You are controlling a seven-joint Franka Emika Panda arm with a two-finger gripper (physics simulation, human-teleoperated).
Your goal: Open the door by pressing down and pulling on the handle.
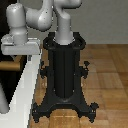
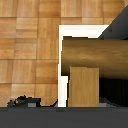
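Stands on the parquet floor (image 1: 110, 75) at the exterior view's left: the door (image 1: 25, 85), seen nearly edge-on, with its pale white-grey edge running as a slanted band from beside the gripper (image 1: 19, 51) down toward the floor's near edge. Juts out from the door's face just below the gripper, at the far left of the exterior view: the tan-brown handle (image 1: 7, 65), only partly inside the picture. Reaches across from the black pedestal (image 1: 64, 70) at the floor's middle: the grey arm (image 1: 40, 17), bent over so that the gripper's pale block sits over the door's upper end, close above the handle. Cannot tell how wide the jaws stand, nor whether anything is clamped between them, since the fingers are lost against the door edge in the exterior view and do not show clearly in the wrist view. Fills much of the wrist view: the handle (image 2: 84, 87) as a lighter tan flat bar, joined at a right angle to a darker brown round stub (image 2: 95, 57). Lies behind both: the door (image 2: 62, 60), white along its edge and black beyond. Shows past that edge: parquet, plus one black foot of the pedestal (image 2: 25, 101).
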